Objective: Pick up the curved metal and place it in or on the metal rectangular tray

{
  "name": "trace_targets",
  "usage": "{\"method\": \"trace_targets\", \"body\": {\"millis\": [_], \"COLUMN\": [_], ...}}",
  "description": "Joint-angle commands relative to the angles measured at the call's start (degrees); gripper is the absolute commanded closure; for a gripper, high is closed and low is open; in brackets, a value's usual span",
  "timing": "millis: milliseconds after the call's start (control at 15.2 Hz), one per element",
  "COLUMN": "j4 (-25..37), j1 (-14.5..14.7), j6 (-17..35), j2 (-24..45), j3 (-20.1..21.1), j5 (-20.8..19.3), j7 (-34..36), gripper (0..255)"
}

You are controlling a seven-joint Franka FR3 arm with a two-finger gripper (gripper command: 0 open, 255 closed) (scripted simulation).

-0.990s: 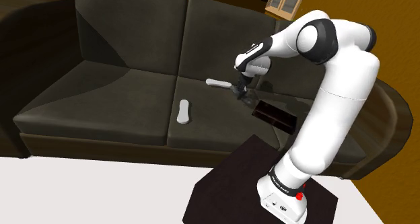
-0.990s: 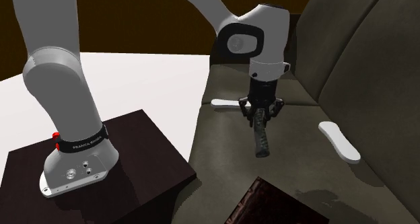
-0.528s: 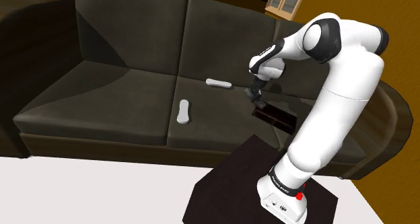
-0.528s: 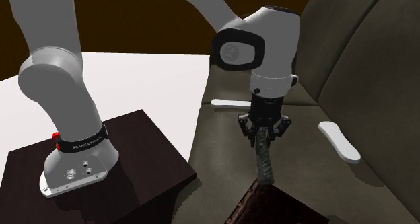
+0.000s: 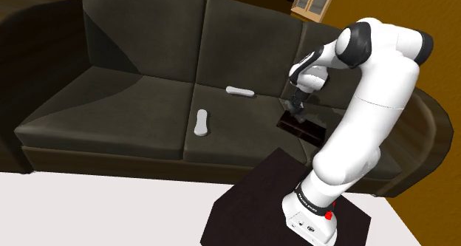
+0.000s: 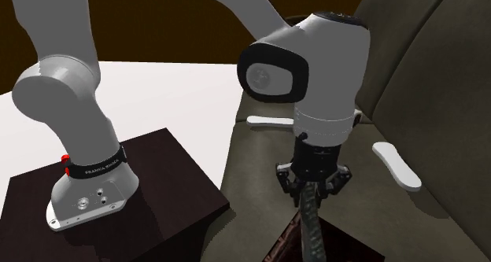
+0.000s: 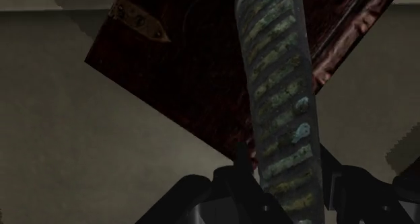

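Observation:
The curved metal is a ribbed, grey-green bar that hangs down from my gripper, whose fingers are shut on its upper end. In the second exterior view the bar points down from the gripper toward the tray. The tray is a dark red-brown rectangle with a brass corner fitting, lying on the sofa seat directly under the bar. In the shoulder view my gripper hovers just over the tray, near the sofa's right end.
Two white flat pieces lie on the dark sofa seat, left of the tray. The sofa backrest rises behind and its arm curves close by. My dark stand sits in front of the sofa.
My gripper has carried the bar to the shoulder view's right, from over the seat cushion to above the tray. The white pieces have not moved.

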Motion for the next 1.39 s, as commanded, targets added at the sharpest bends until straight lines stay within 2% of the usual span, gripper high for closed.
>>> {"method": "trace_targets", "body": {"millis": [0, 330, 1188, 1320], "j4": [0.7, 3.9, 3.8, 3.8], "j1": [-2.6, -8.6, -12.8, -12.8], "j6": [-0.2, -1.6, 5.0, 5.0], "j2": [0.9, 3.9, 12.0, 12.0], "j3": [-0.8, -1.8, 3.2, 3.3], "j5": [1.1, 4.0, 12.1, 12.1], "j7": [-4.1, -12.7, -18.6, -18.6], "gripper": [255, 255, 255, 255]}}
